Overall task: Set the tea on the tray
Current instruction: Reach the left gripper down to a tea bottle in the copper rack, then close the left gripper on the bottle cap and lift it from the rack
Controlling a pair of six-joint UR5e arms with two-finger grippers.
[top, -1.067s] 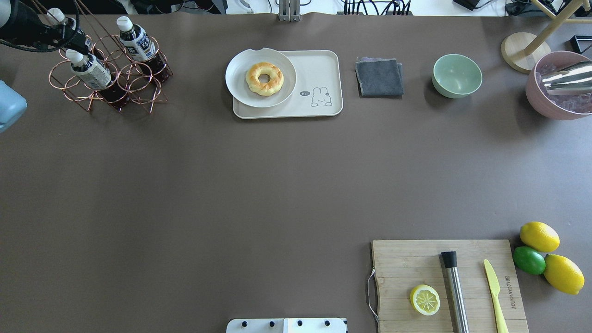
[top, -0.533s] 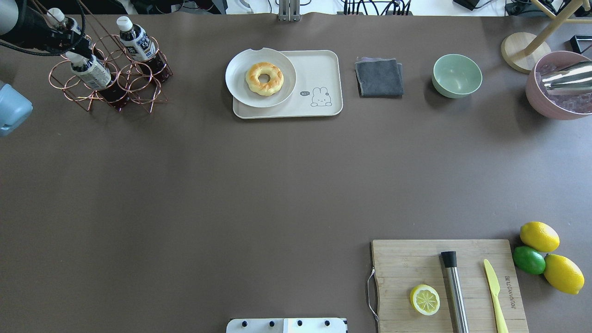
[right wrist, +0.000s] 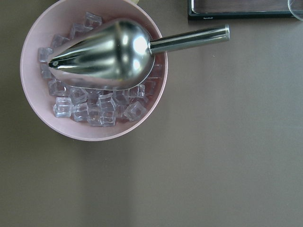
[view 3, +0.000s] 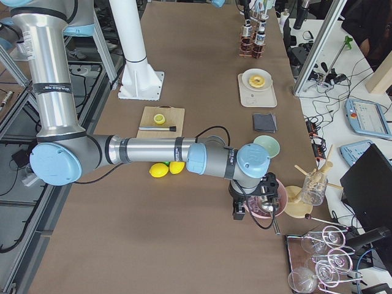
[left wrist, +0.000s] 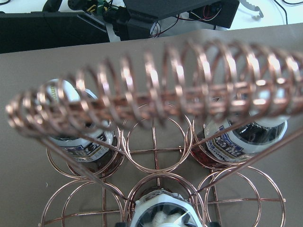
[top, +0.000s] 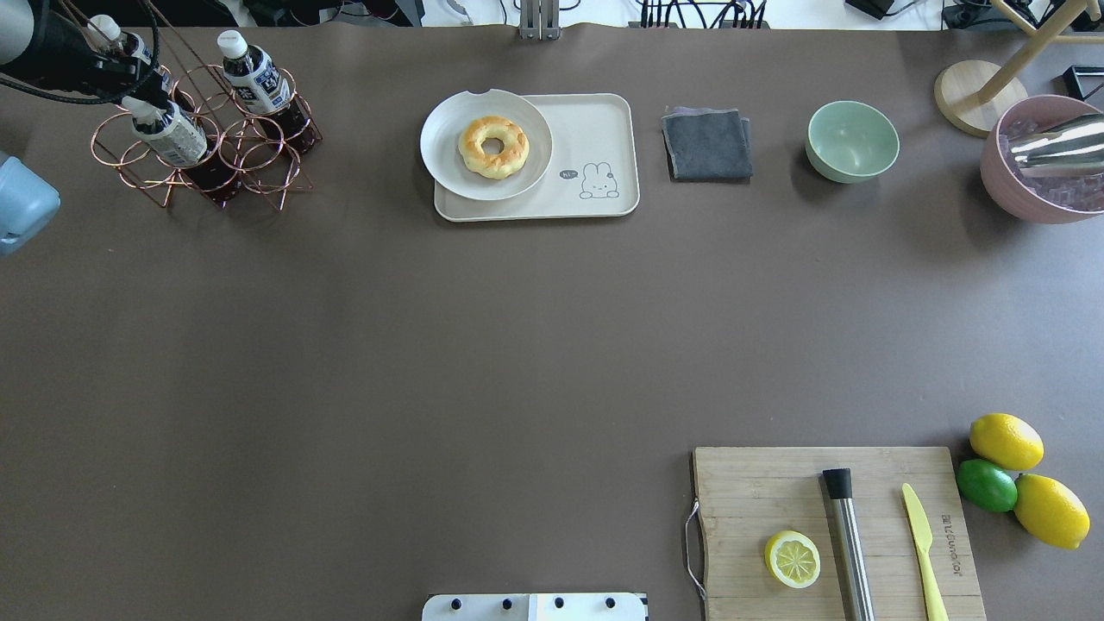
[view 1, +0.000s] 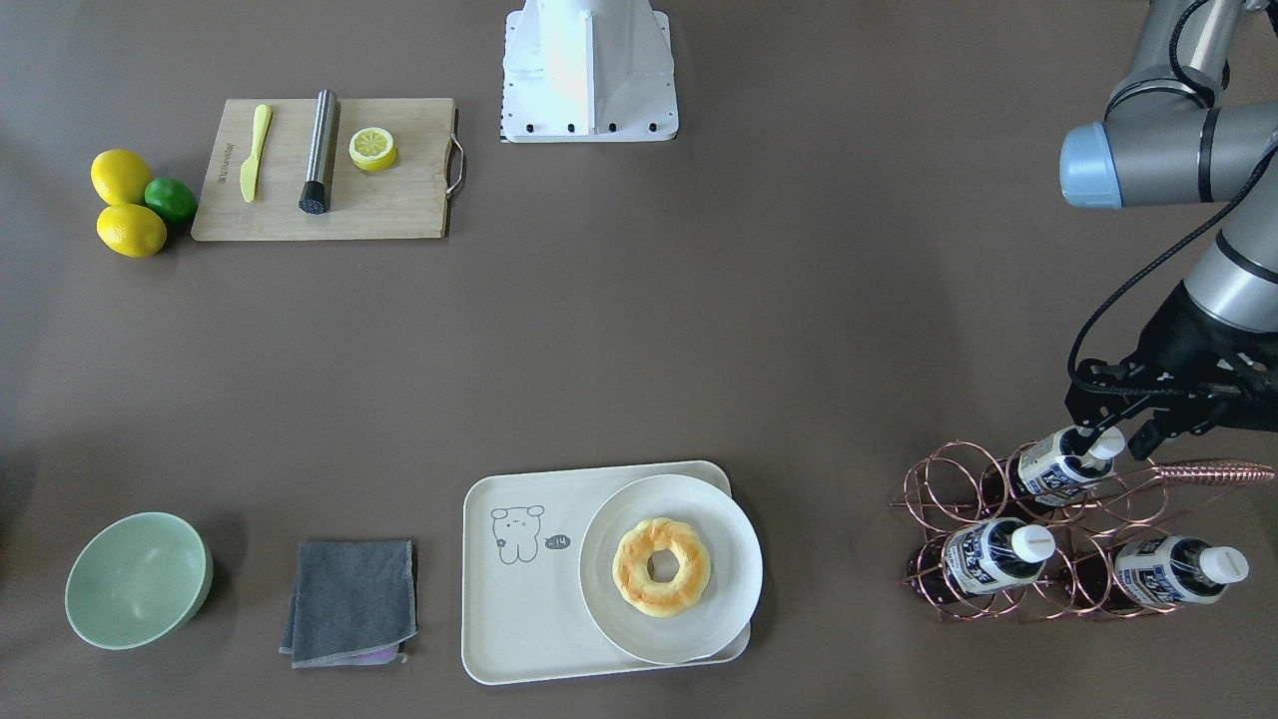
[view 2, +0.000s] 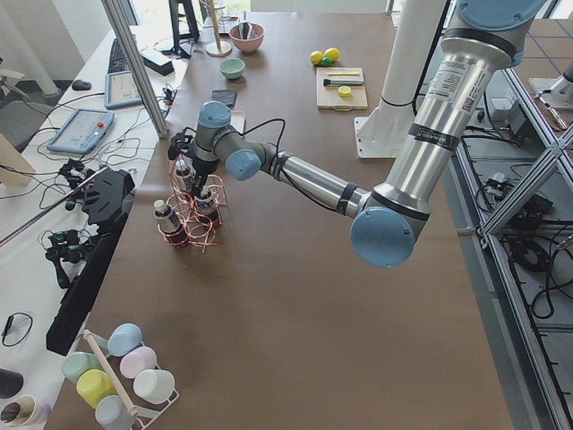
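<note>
Left gripper: far-left corner; we see its jaws spread either side of a bottle cap, not clamped.
Tea: that bottle, leaning in the rack.
Tray: mid far edge, carrying a plate.
Right gripper: over the ice bowl, far-right corner; we cannot tell its jaws.

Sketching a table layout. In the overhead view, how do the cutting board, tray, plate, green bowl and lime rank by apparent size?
1. cutting board (nearer the camera, so its lead is unsure)
2. tray
3. plate
4. green bowl
5. lime
</note>
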